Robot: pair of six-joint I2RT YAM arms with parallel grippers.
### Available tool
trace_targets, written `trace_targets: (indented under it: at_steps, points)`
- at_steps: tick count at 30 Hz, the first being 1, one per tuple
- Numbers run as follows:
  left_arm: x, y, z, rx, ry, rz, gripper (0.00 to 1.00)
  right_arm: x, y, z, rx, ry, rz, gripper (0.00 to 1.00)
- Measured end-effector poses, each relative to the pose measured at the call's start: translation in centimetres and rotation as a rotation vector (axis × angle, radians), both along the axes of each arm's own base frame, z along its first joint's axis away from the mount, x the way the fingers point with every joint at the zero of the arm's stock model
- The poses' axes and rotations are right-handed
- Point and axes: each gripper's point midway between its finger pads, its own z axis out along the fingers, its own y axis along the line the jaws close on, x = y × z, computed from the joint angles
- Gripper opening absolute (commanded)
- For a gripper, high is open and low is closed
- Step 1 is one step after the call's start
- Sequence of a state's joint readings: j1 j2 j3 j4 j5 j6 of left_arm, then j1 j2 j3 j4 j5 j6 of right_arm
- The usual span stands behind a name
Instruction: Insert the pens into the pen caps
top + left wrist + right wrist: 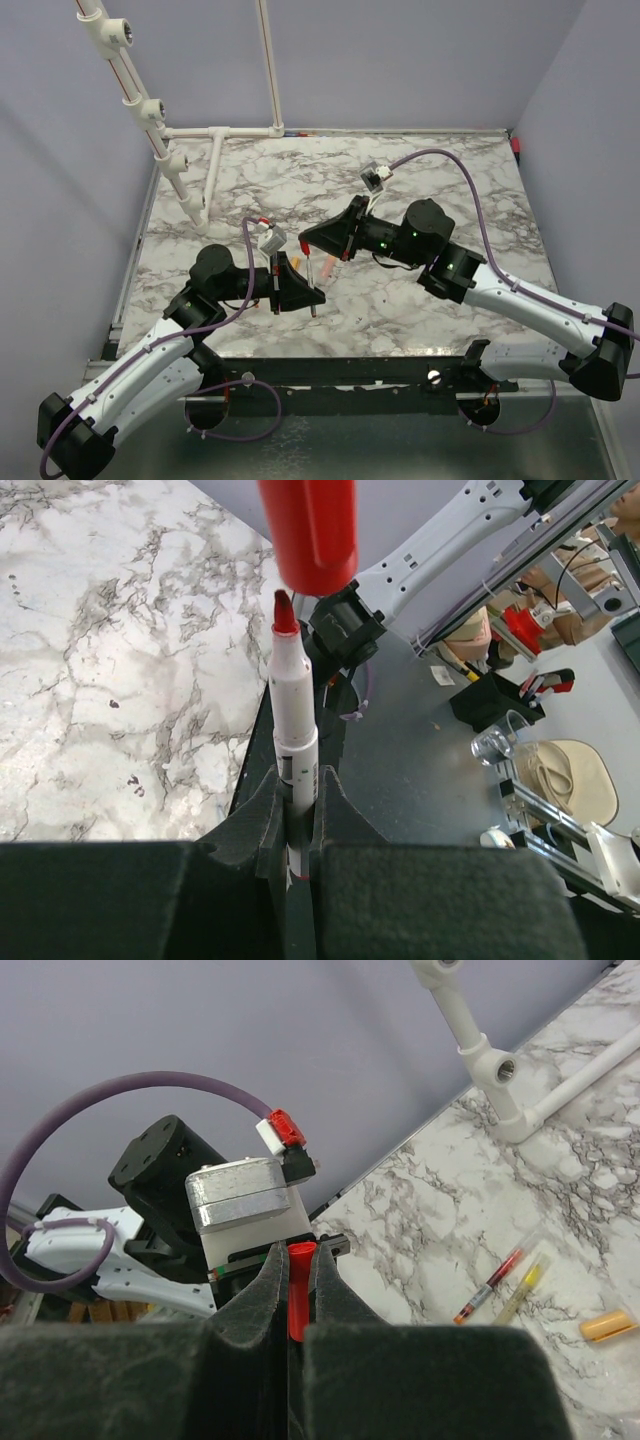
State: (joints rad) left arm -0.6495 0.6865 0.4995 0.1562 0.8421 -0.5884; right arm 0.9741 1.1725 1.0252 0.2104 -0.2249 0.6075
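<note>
- Left gripper (297,815): two black padded fingers closed narrow on the lower barrel of a pen. It is held above the table, near the middle of it.
- Pale grey, thin pen with a red felt tip (294,705): it stands up out of the left gripper with its tip pointing away from the fingers. Most of the barrel is clear of the pads.
- Right gripper (297,1260): black padded fingers pinched close on a cap, facing the left gripper across a small space over the table.
- Red, stubby plastic pen cap (298,1305): it is clamped between the right fingers. In the left wrist view its end sits just above the pen's red tip and slightly to one side. Whether the two touch cannot be told.
- White and grey marble-patterned table (420,300): both arms reach over it from the near edge.
- Slim red-and-orange pen (490,1285) and slim yellow pen (524,1287): these lie loose on the marble, side by side and nearly parallel.
- Yellow-orange short cap (610,1326): it lies on the marble near the yellow pen but apart from it.
- White plastic pipe frame (215,132): it stands at the far left of the table.
- Purple cable (450,160): it loops over the right arm.
</note>
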Motion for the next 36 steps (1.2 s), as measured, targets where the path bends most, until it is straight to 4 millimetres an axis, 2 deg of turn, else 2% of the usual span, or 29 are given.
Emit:
trace_targets:
  at_steps: [21, 36]
  points:
    - [0.0, 0.0, -0.1, 0.002, 0.008, -0.001, 0.0, 0.1, 0.0, -0.5, -0.002, -0.004, -0.037, 0.01]
    - [-0.1, 0.0, -0.1, 0.001, 0.007, -0.001, 0.0, 0.7, -0.9, 0.5, 0.018, -0.031, -0.093, 0.01]
